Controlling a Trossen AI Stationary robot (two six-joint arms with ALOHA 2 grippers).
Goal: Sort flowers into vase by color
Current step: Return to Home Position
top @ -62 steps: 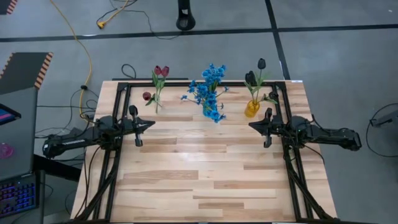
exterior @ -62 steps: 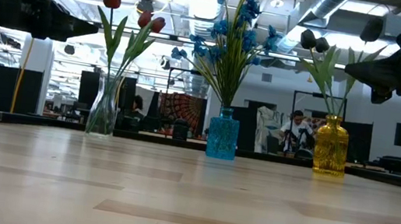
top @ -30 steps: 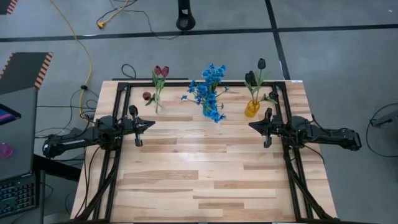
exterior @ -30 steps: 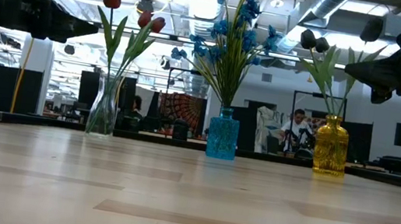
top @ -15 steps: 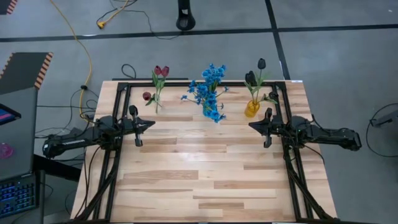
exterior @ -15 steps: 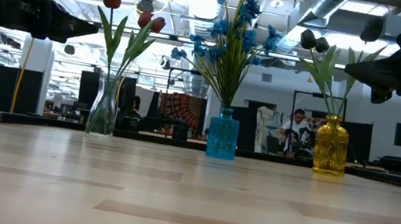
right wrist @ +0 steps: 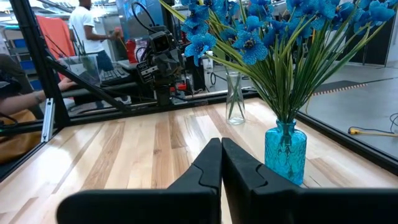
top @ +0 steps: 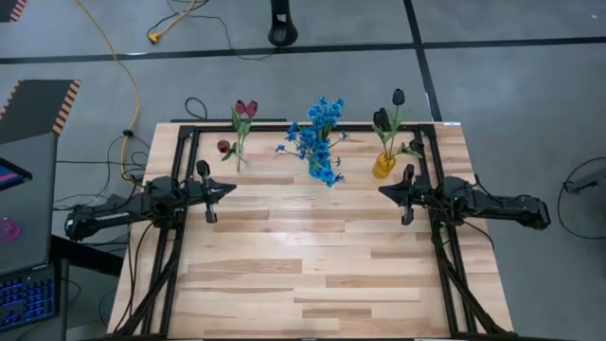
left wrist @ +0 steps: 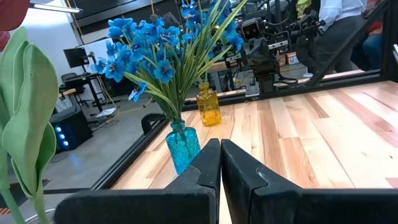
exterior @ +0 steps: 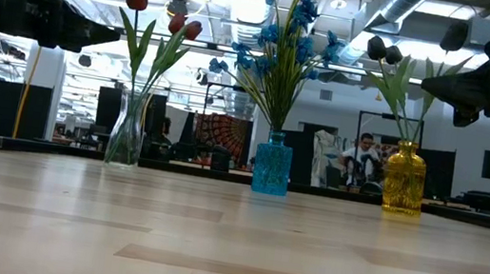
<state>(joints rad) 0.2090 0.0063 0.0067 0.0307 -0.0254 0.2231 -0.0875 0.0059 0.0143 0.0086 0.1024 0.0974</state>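
Flowers (top: pixel 318 133) in vases (exterior: pixel 272 165) (black buds (top: pixel 398 97), perhaps)

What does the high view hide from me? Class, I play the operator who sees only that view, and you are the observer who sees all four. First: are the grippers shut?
Observer: Yes. The left wrist view shows the left gripper with its fingers pressed together and nothing between them. The right wrist view shows the same for the right gripper.
Operator: What holds the red tulips?
Observer: The low view shows them standing upright in a clear glass vase.
Operator: And the blue flowers?
Observer: They are in a blue glass vase, which stands between the clear one and the yellow vase.
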